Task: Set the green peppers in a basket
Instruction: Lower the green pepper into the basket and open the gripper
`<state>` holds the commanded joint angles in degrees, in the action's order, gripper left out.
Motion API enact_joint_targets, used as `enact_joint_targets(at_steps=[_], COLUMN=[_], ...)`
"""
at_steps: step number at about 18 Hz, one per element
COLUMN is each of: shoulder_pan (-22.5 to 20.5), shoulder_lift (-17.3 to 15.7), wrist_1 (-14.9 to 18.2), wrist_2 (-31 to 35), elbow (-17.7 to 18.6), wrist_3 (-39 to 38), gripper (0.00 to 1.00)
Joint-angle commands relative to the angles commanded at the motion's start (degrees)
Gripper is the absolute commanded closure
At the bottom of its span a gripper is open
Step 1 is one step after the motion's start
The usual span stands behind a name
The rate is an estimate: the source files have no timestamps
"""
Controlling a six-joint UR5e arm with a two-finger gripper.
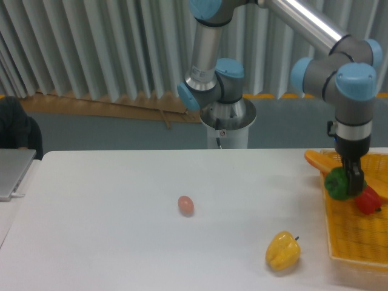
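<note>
Green pepper held by the pincer over the left edge of the basket.

I see the white counter point(121, 230) as the largest thing, and the yellow-orange mesh basket point(357, 242) sits at its right end, partly cut by the frame. My arm reaches down from above, and its pincer point(350, 180) is pinching the green pepper point(337, 183), which hangs just inside the left rim of the basket; I cannot tell if it touches the mesh. The red pepper point(368, 200) lies in the basket just beside the green one, on its right. The yellow pepper point(282, 251) rests on the counter, near the basket but apart from it. A small pinkish egg point(185, 205) lies near the middle of the counter, well apart from all the peppers.
</note>
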<state>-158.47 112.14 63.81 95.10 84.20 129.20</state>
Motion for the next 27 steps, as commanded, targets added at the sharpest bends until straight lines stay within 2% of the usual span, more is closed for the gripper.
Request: enact_joint_targets(at_steps=[6, 12, 15, 16, 18, 19, 20, 27], shoulder_pan=[-0.3, -0.9, -1.1, -1.1, -1.4, -1.6, -1.5, -1.5], shoulder_lift=[2.5, 2.6, 2.6, 2.6, 2.6, 2.7, 2.7, 2.2], wrist_1=[-1.4, -1.3, -1.2, -1.2, -1.3, -1.4, -1.4, -1.8], wrist_2=[0.1, 0.6, 0.6, 0.7, 0.6, 0.6, 0.6, 0.4], elbow=[-0.9, 0.3, 0.5, 0.9, 0.9, 0.9, 1.0, 1.0], wrist_3=[-0.5, -0.5, -0.6, -0.6, -0.4, -0.5, -0.5, -1.6], gripper=[0.56, 0.55, 0.51, 0.47, 0.31, 0.11, 0.00, 0.00])
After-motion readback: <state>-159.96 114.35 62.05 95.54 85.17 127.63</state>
